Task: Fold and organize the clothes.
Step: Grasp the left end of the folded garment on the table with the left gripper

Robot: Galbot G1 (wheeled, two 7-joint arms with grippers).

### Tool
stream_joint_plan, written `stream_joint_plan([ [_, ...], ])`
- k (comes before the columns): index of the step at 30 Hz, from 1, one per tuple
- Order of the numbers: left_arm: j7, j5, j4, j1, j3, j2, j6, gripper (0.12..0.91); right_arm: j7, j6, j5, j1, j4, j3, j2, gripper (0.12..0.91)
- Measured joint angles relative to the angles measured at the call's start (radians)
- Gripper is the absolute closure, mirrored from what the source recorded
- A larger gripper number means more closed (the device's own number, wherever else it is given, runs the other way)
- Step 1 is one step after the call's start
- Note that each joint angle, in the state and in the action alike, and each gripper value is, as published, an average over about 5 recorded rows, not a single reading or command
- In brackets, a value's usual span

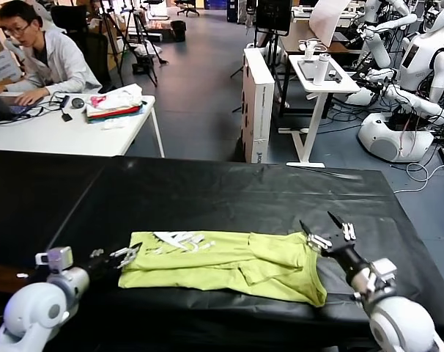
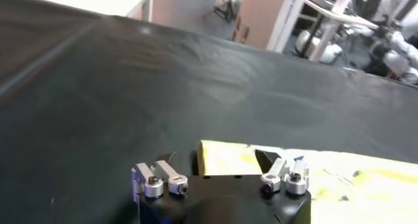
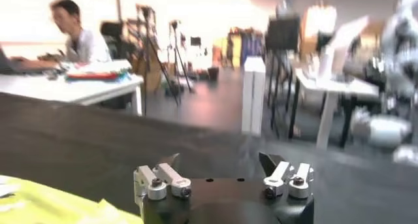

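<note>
The T-shirt [image 1: 229,265] is folded lengthwise on the black desk [image 1: 229,192]. Left gripper [image 1: 124,256] and right gripper [image 1: 326,229] are held open at its ends, fingers empty.

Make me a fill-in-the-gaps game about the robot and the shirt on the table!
1. The T-shirt is the colour lime-____.
2. The table under it has a ____ cover.
3. The left gripper is at the shirt's edge with its jaws ____.
4. The right gripper is raised above the shirt's ____ end.

Missing words: yellow; black; open; right
</note>
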Motion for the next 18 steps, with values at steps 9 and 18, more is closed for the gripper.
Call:
stream_joint_plan([
  [9, 0.046, -0.035, 0.011, 0.038, -0.023, -0.001, 0.001, 0.123, -0.002, 0.006, -0.019, -0.056, 0.039, 0.006, 0.026, 0.592],
  [18, 0.067, -0.037, 0.017, 0.050, -0.016, -0.023, 0.000, 0.123, 0.000, 0.006, -0.022, -0.071, 0.053, 0.007, 0.035, 0.886],
])
